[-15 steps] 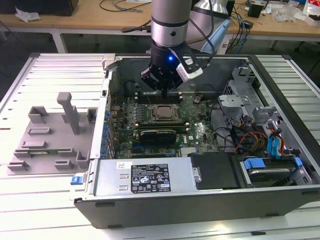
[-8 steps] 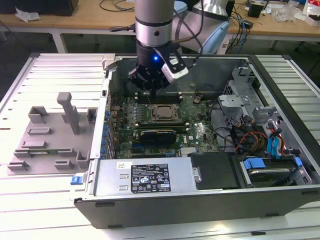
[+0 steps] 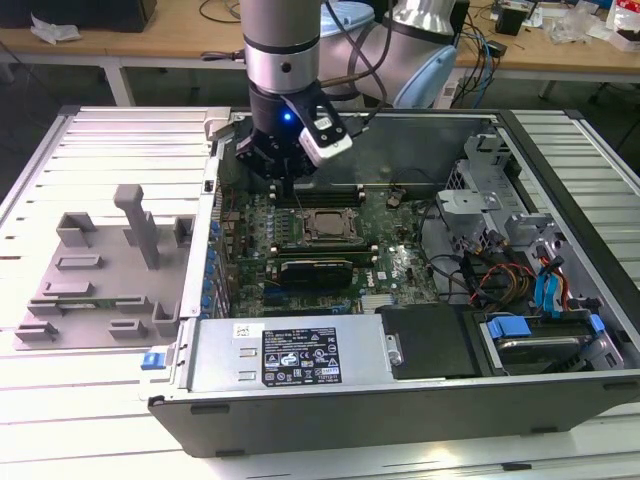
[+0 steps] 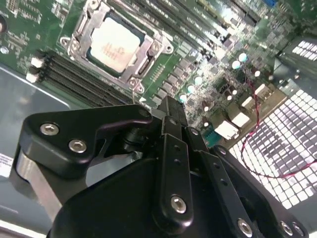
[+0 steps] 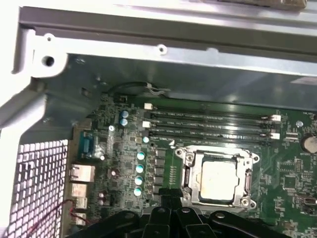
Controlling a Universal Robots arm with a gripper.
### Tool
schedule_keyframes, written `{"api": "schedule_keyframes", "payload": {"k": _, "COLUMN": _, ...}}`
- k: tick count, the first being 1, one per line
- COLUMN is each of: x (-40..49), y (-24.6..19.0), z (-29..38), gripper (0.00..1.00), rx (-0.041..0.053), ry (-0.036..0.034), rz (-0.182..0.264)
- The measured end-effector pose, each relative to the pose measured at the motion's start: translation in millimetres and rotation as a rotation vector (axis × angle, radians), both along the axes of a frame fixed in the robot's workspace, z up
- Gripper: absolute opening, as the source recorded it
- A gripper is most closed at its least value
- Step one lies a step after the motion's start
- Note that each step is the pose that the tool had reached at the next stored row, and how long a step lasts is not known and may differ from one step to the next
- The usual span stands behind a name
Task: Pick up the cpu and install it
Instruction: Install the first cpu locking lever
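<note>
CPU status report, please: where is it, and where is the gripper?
Gripper shut, holding nothing, above the motherboard beside the socket. CPU lies seated in the socket frame. Nothing on top of it.

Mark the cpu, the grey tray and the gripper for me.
cpu (image 5: 218,177): first wrist view, middle of its silvery top, seated in the socket frame.
grey tray (image 3: 95,290): exterior view, flat base, on that view's left.
gripper (image 4: 168,106): second wrist view, black fingertips above the board.
</note>
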State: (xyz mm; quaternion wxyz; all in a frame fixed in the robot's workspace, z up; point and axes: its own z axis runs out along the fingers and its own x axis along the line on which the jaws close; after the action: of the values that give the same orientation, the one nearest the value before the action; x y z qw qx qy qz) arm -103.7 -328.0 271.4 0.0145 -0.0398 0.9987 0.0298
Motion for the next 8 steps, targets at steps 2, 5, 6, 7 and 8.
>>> {"api": "schedule_keyframes", "payload": {"k": 2, "x": -4.1, "y": 0.0, "z": -0.1, "gripper": 0.11, "rx": 0.0224, "ry": -0.0007, "rz": 0.000}}
{"api": "schedule_keyframes", "payload": {"k": 5, "x": -7.3, "y": 0.0, "z": -1.6, "gripper": 0.11, "rx": 0.0396, "ry": -0.0009, "rz": 0.000}}
{"api": "schedule_keyframes", "payload": {"k": 6, "x": -8.0, "y": 0.0, "z": -3.0, "gripper": 0.11, "rx": 0.0459, "ry": -0.0011, "rz": 0.001}}
{"api": "schedule_keyframes", "payload": {"k": 7, "x": -8.2, "y": 0.0, "z": -3.4, "gripper": 0.11, "rx": 0.0504, "ry": -0.0008, "rz": 0.001}}
{"api": "schedule_keyframes", "payload": {"k": 8, "x": -8.3, "y": 0.0, "z": -3.8, "gripper": 0.11, "rx": 0.0569, "ry": -0.0010, "rz": 0.001}}
